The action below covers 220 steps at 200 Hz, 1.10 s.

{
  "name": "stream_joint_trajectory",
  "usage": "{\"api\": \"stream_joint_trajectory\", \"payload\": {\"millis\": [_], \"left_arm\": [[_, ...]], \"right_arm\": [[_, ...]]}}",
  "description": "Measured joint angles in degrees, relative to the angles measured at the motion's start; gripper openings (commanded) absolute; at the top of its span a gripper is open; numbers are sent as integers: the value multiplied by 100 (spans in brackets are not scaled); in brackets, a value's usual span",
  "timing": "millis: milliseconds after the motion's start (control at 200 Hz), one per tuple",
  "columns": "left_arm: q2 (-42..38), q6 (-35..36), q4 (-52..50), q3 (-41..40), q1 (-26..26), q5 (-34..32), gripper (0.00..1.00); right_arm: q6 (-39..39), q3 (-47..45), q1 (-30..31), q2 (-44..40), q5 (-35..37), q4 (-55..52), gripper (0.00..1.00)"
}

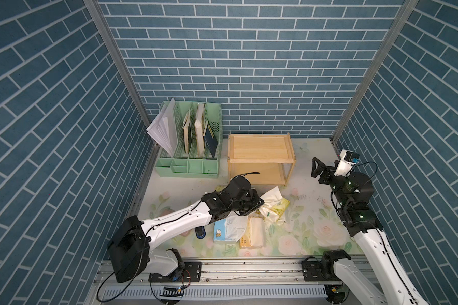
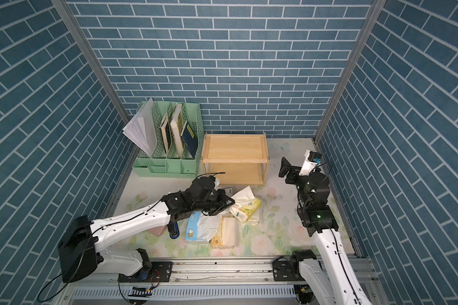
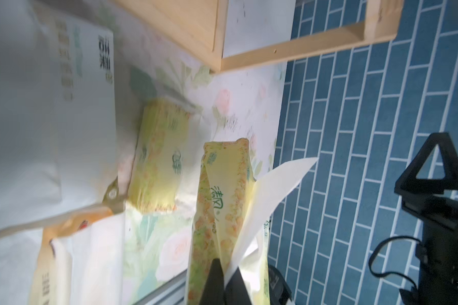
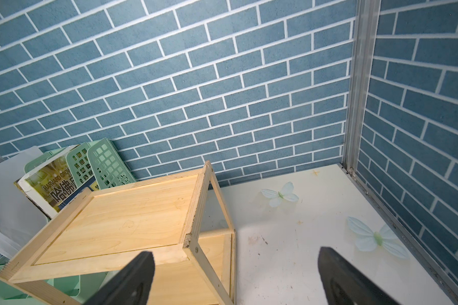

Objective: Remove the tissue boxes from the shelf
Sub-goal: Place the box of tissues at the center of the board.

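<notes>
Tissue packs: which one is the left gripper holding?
The yellow pack with white tissue sticking out, pinched in the shut left gripper; the other packs lie free of any gripper.

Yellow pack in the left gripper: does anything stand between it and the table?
Partly. The left gripper, shut on the yellow pack, holds it clear of the shelf, but another yellow pack and a peach pack crowd the table nearby.

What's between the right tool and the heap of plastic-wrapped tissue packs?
Only bare floral tabletop. In both top views nothing stands between the open right tool and the heap of plastic-wrapped tissue packs.
</notes>
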Motion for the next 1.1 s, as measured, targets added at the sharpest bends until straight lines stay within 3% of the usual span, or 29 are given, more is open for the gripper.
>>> {"api": "stream_joint_trajectory", "payload": {"millis": [250, 445, 745, 1100], "left_arm": [[118, -186, -551, -219, -354, 413, 0], [435, -354, -603, -256, -468, 299, 0], [496, -1005, -299, -293, -715, -671, 0], [1045, -1690, 568, -363, -1416, -2048, 0]], "right_arm": [[2, 0, 0, -55, -9, 0, 100], [0, 0, -11, -55, -7, 0, 100], [0, 0, -15, -11, 2, 2, 100], [-2, -76, -15, -15, -4, -42, 100]]}}
